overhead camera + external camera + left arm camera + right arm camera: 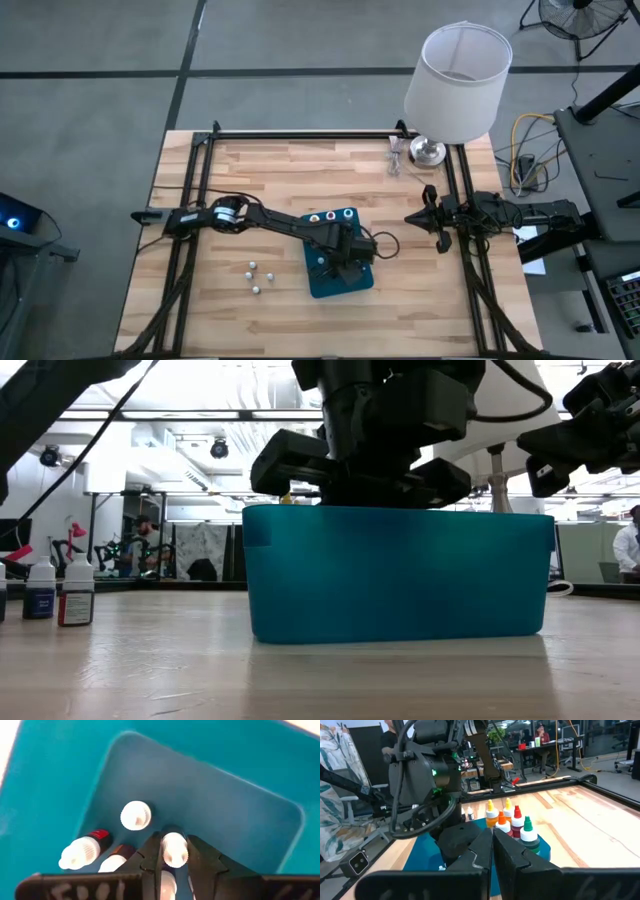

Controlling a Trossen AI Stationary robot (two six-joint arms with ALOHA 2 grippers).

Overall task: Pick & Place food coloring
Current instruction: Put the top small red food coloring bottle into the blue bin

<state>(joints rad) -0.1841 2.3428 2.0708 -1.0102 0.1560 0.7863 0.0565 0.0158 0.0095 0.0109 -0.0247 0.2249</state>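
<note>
The teal tray (322, 283) sits on the table in front of centre. My left gripper (345, 256) reaches down into it, shut on a small white-capped food coloring bottle (175, 849). More bottles are inside the tray: one shows its white cap (135, 815), and a red-labelled one (84, 850) lies beside it. Five taller bottles (332, 215) stand just inside the tray's far side. Four small whitish ones (258, 275) sit on the table left of the tray. My right gripper (420, 218) waits shut at the right edge. My left gripper pinches the small bottle at its ribbed white cap (176, 856), one finger on each side. The fingers come from above, slanting steeply down into the tray. Whether the bottle rests on the tray's floor is hidden by the fingers.
A white-shaded lamp (455, 80) stands at the far right corner. Black frame rails (195, 180) run along the table's left, right and far sides. The tray's wall (400, 570) hides its inside in the low view.
</note>
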